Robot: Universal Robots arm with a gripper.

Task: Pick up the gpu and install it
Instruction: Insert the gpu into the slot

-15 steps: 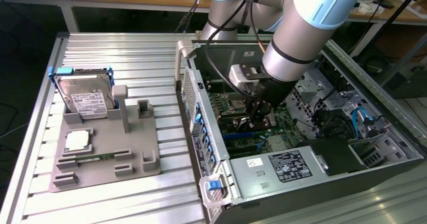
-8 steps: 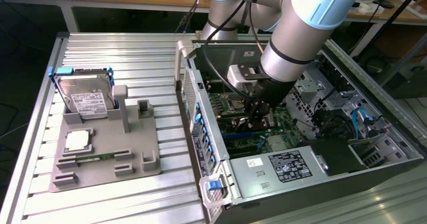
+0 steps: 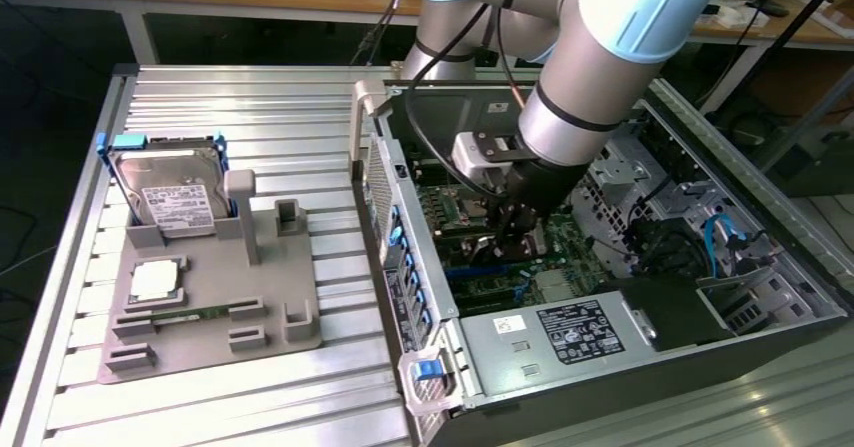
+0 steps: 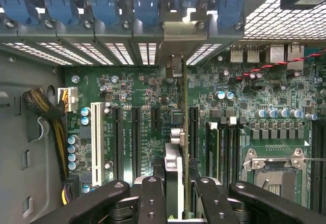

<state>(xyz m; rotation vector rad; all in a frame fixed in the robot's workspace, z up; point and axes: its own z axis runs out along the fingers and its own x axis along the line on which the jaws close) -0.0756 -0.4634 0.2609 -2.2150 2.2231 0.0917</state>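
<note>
Gripper [image 4: 176,186] lowered inside the open computer case [image 3: 395,199], its fingers clamped on either side of the gpu [image 4: 175,137]. The card stood edge-on over the motherboard [image 4: 265,107], among the expansion slots, with its bracket end toward the case's rear vents.

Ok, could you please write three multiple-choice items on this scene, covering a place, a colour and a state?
1. Where is the gripper? A inside the computer case B beside it C behind it
2. What colour are the case's slot clips? A red B blue C yellow
3. How is the gpu? A lying flat B on edge, held in the gripper C outside the case
Key: 1 A, the arm reaches into the case. 2 B, they show blue. 3 B, its edge stands over the motherboard between the gripper's fingers.
</note>
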